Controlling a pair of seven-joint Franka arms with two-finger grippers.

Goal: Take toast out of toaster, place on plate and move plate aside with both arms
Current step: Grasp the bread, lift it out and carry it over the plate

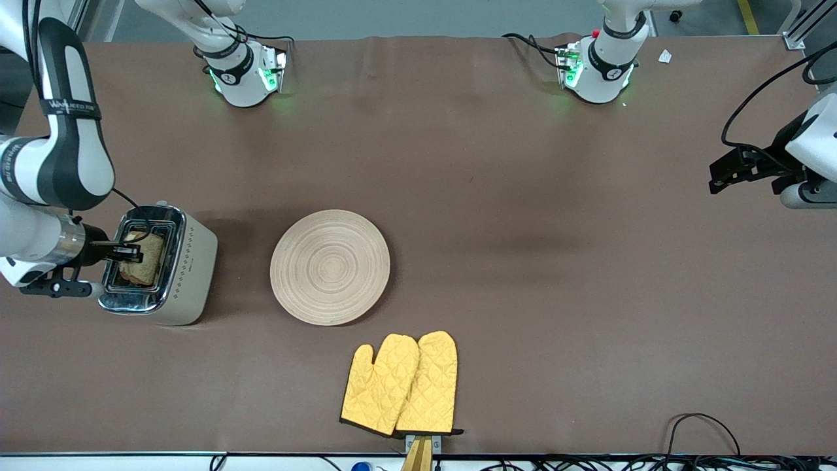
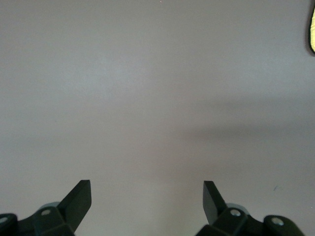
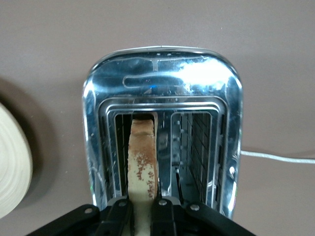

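Note:
The toast (image 1: pixel 149 259) stands on edge in a slot of the silver toaster (image 1: pixel 189 261) at the right arm's end of the table. My right gripper (image 1: pixel 131 252) is over the toaster and shut on the toast (image 3: pixel 142 157), one finger on each face of the slice. The round wooden plate (image 1: pixel 330 265) lies flat beside the toaster, toward the table's middle; its rim (image 3: pixel 12 167) shows in the right wrist view. My left gripper (image 2: pixel 147 196) waits open above bare table at the left arm's end, holding nothing.
Two yellow quilted oven mitts (image 1: pixel 402 384) lie nearer the front camera than the plate. The toaster's white cord (image 3: pixel 278 156) runs off over the table. Cables (image 1: pixel 700 432) trail along the front edge at the left arm's end.

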